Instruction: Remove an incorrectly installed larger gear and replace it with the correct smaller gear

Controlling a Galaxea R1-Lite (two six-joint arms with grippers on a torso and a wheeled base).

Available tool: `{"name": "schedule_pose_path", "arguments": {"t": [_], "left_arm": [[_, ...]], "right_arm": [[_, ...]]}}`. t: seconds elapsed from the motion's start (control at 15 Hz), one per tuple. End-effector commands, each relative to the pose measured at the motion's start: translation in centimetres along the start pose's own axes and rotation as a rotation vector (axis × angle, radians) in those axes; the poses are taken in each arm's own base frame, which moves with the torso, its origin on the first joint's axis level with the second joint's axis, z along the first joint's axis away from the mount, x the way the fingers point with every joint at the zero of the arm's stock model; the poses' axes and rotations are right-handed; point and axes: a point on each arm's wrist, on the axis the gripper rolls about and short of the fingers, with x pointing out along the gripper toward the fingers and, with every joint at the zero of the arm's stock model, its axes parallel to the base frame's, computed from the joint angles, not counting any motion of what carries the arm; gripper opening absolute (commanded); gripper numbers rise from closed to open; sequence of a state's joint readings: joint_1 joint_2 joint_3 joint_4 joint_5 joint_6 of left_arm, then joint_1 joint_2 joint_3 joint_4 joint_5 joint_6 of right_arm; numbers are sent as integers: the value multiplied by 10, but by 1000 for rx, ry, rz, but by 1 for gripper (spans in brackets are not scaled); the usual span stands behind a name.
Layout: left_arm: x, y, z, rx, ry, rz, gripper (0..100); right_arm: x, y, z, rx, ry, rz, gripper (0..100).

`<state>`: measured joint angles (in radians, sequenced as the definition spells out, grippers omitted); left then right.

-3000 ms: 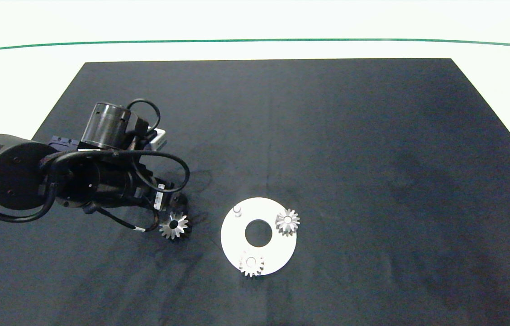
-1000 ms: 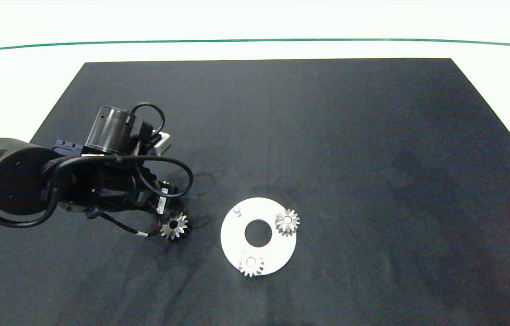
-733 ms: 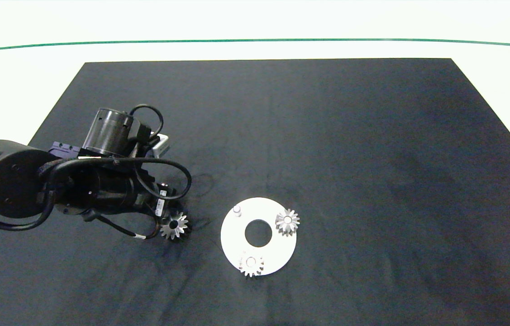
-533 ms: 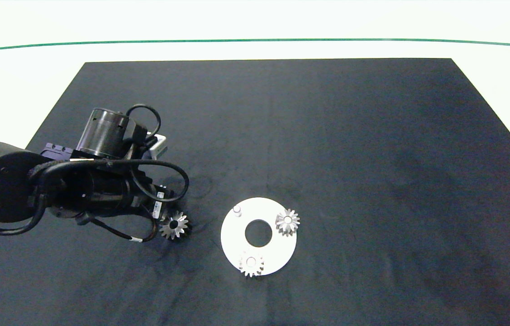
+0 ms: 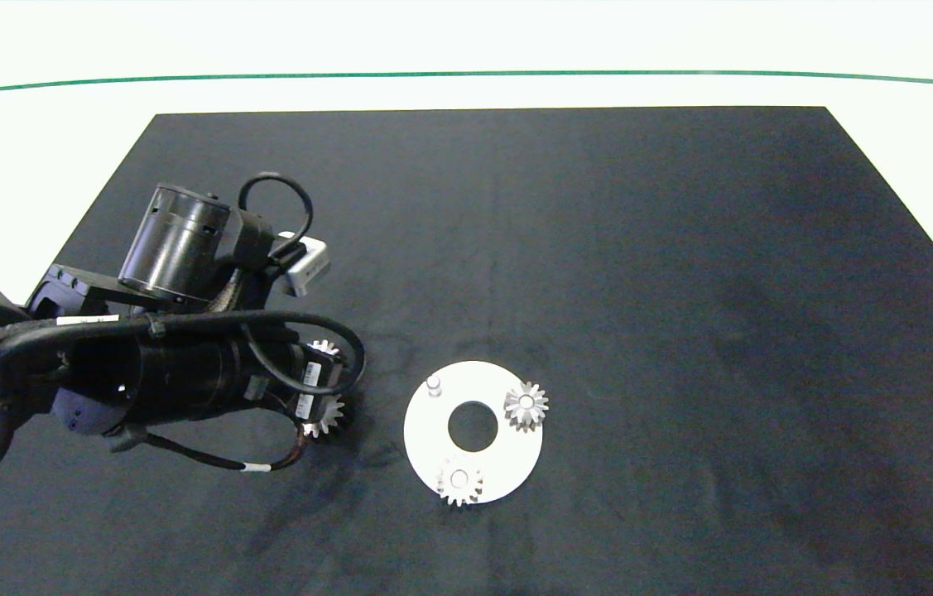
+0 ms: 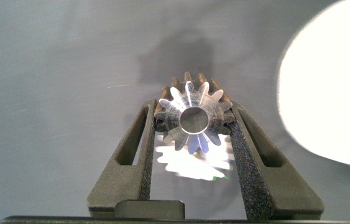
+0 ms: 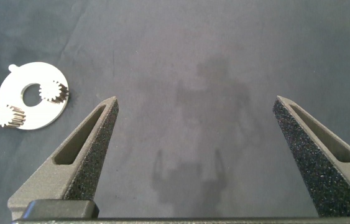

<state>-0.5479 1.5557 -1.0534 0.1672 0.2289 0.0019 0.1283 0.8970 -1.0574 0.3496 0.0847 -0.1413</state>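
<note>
Now the left end effector [image 6: 192, 113] is closing its two grey fingers [image 6: 138, 134] on a silver gear [image 6: 192, 117], squeezing the toothed rim from both sides with the open round bore facing the wrist camera. Half a second ago this gear was hidden under the arm. The arm is now covering most of it in the head view, with only some teeth [image 5: 332, 414] showing past the cable, and the wrist view suggests it is coming up off the mat. A bright toothed patch is showing just beneath it there, and I cannot tell whether that is glare or another gear. Just beside the grasp, the white disc [image 5: 425, 434] is carrying two seated gears, one [image 5: 526, 405] on its far right side and one [image 5: 459, 481] on its near edge, while the third peg [image 5: 433, 383] is standing bare. Judging from that, the larger gear is probably already off and the held one is heading for the bare peg, though it is looking no narrower than the seated pair, so which gear it is remains uncertain. The right end effector [image 7: 196, 102] is hanging wide open and empty, well apart above the mat, outside the head view.
</note>
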Motion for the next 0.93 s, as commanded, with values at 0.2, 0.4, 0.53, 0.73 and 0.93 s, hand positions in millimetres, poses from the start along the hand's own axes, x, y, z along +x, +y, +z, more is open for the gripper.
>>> {"name": "schedule_pose_path", "arguments": {"t": [0.2,0.4,0.53,0.73,0.93], "left_arm": [[4,-47,9,91,-11,-113,28],[25,-57,18,99,4,-117,28],[35,-61,20,103,15,-114,28],[40,-61,18,107,28,-89,28],[41,-60,17,107,33,-85,28]], "right_arm": [[0,0,0,-1,2,2,100],[1,0,0,-1,4,2,100],[1,0,0,-1,4,2,100],[1,0,0,-1,4,1,100],[0,0,0,-1,2,2,100]]}}
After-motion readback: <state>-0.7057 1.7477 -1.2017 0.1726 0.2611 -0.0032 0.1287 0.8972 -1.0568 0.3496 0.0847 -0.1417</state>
